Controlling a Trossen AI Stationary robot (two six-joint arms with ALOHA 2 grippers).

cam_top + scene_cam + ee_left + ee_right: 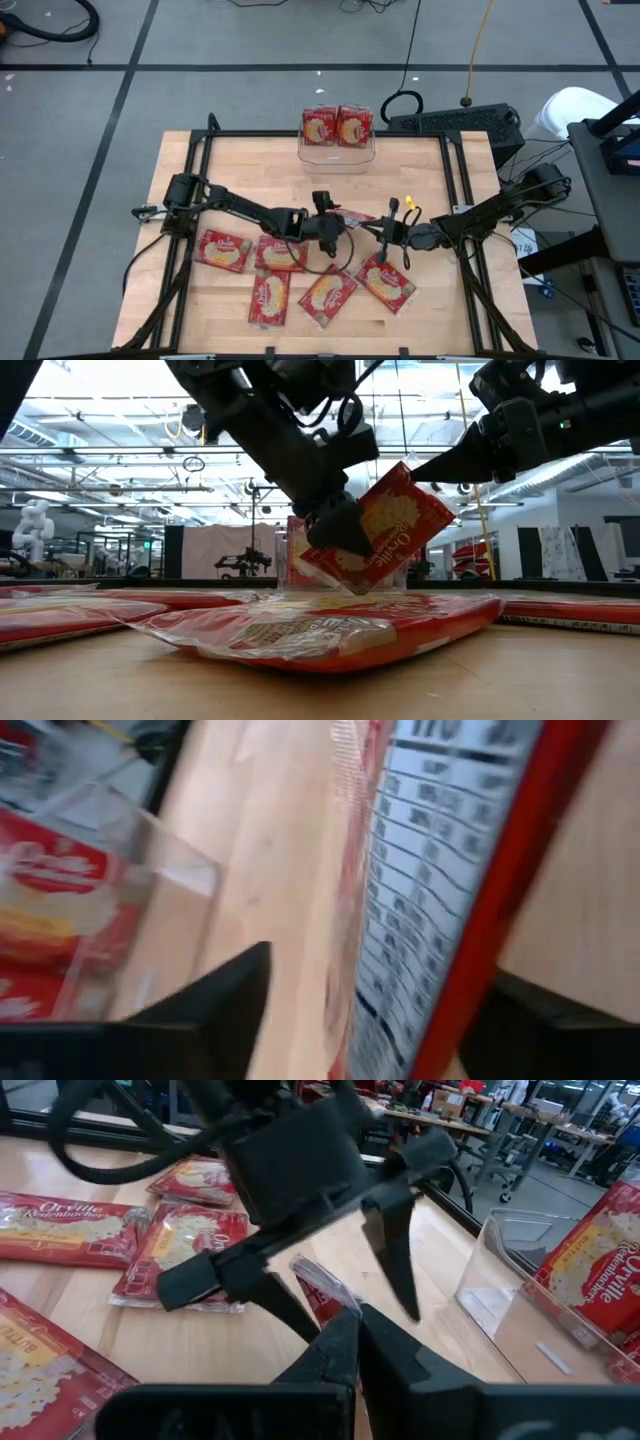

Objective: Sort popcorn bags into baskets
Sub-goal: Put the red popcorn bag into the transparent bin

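- I see a light wooden worktop (440,300) in a black frame, standing on a grey floor marked with dark lines; cables and a black power unit lie beyond its far edge.
- In the low view the room behind is a bright hall with ceiling lights, racks and other equipment.
- A clear plastic bin (336,152) stands at the middle of the far edge of the worktop. Two popcorn bags (338,126) stand upright in it, side by side, red fronts facing the near edge of the worktop.
- Five more bags (300,280) lie flat on the near half of the worktop, fronts up, some overlapping at the edges.
- The left gripper (330,228) is over the middle of the worktop. Its fingers (215,1005) stand wide apart with one bag (385,530) between them, tilted and lifted clear of the bags below. In the left wrist view, the bag's printed back fills the gap between the fingers.
- The right gripper (352,1342) is just beside the left one, near the edge of the held bag; its fingers are fully closed on that edge.
- Readable writing: "Orville" on the bin bags and on a flat bag in the right wrist view. The held bag's back shows a table of figures too small to read.
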